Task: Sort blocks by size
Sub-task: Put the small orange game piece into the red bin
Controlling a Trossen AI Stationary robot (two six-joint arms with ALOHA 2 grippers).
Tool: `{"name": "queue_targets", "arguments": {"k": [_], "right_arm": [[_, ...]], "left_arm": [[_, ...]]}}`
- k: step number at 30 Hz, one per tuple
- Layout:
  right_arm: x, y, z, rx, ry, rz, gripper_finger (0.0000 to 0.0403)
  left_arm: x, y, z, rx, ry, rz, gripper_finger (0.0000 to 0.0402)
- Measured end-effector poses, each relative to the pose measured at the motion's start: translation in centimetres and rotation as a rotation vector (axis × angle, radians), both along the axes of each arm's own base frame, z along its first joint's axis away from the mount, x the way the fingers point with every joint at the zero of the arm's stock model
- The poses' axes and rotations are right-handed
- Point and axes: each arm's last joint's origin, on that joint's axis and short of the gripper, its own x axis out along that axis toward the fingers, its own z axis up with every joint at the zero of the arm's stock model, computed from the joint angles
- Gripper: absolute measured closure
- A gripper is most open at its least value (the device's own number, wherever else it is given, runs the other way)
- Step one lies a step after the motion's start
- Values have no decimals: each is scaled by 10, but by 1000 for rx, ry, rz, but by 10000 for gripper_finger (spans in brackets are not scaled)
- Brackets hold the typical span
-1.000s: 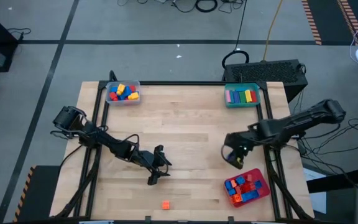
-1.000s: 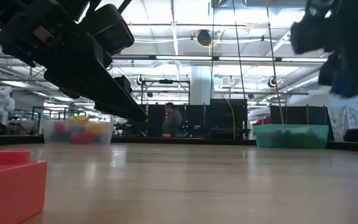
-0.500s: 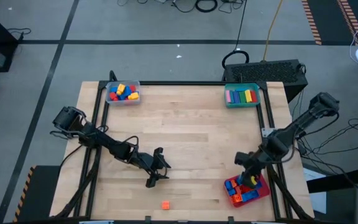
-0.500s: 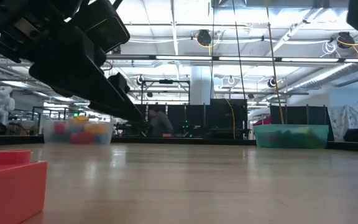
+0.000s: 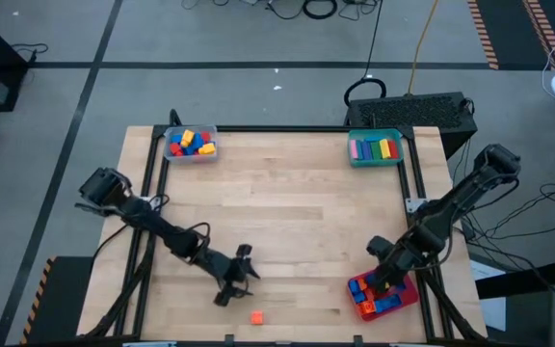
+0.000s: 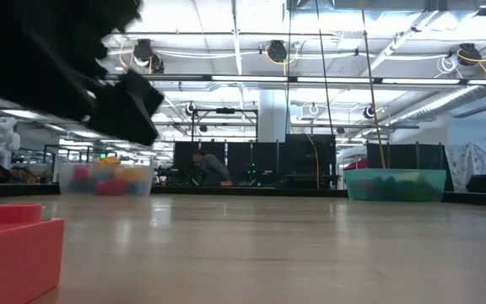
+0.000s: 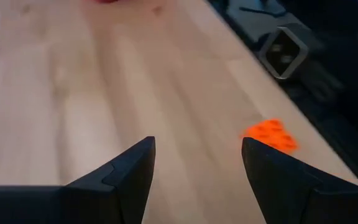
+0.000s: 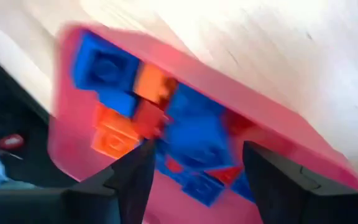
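Table (image 5: 287, 202): one, pale wood planks with visible grain, rectangular, dark frame round it. Arms: two, dark, jointed. Left gripper (image 5: 231, 285) low over the near part of the table, jaws spread wide and empty; in its wrist view the fingers (image 7: 129, 174) are flat, dark and wedge-shaped, bare wood between them. Right gripper (image 5: 382, 281) sits over the red tray (image 5: 405, 295) at the near right corner, jaws wide apart, nothing held; the right wrist view looks down between its fingers (image 8: 132, 177) at the tray's contents. Trays: three, all shallow rectangles. Red one holds a jumbled heap of blocks (image 8: 191, 143), mostly blue with some orange and red, studded tops; count not readable. Teal tray (image 5: 375, 148) at the far right holds long bars (image 5: 374, 149) lying side by side, pink, green, yellow, red. Clear tray (image 5: 191, 144) at the far left holds a small pile of bricks (image 5: 192, 143), blue, yellow, red, orange. Loose pieces: one orange block (image 5: 256, 317), small, studded, alone on the wood at the near edge, just beside the left gripper and apart from it.
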Motion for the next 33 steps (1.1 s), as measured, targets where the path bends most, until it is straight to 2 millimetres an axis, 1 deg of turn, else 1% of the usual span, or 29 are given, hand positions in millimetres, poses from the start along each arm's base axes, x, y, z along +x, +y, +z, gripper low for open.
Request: {"name": "queue_targets", "arguments": {"k": [3,6,8,11,13,15,18,21,24,29,33], "right_arm": [[10,7,9,-24,-202,8,177],[22,14,33,-69,-421,21,184],[29,16,51,-147,-560,13,189],[38,15,75,-297,-759,-45,192],[41,15,85,-381,-851,-95,193],[44,15,89,-440,-914,-122,193],[49,18,86,-528,-939,-108,193],[56,24,74,-587,-914,-103,193],[67,32,59,-602,-887,-111,193],[84,47,35,-616,-877,-106,193],[95,55,22,-636,-894,-81,193]], "left_arm": [[-5,-13,3,29,-31,-65,159],[-8,-23,6,24,-43,-79,159],[-10,-27,8,10,-44,-41,159],[-13,-35,10,-9,-50,29,159],[-15,-42,11,-19,-55,66,159],[-18,-48,8,-8,-55,92,159],[-20,-62,2,-2,-51,103,159],[-20,-75,-2,9,-54,92,159],[-19,-83,-3,-5,-47,102,159],[-16,-85,-7,-29,-46,195,159],[-14,-86,-13,-46,-39,264,159]]}}
